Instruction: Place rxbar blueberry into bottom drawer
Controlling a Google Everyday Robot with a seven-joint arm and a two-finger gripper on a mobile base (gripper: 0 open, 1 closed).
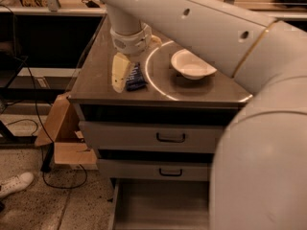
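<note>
The gripper (123, 78) is down at the near left part of the cabinet's top surface (93, 83), hanging from the white arm (201, 23) that reaches in from the right. Its pale cream tip stands on or just above the surface. The rxbar blueberry (135, 76) lies flat on the surface just to the right of that tip, touching it or very nearly so. The gripper is open, though I cannot tell exactly how far, and it does not have hold of the bar.

A white bowl (192, 64) sits farther right on the same surface, well apart from the bar. Below, the two upper drawers (144, 137) with black handles are shut. The bottom drawer (160, 202) is pulled out toward the near side, its grey tray bare. On the floor to the left are a cardboard box (60, 128), black cables (62, 182) and a white shoe (15, 184).
</note>
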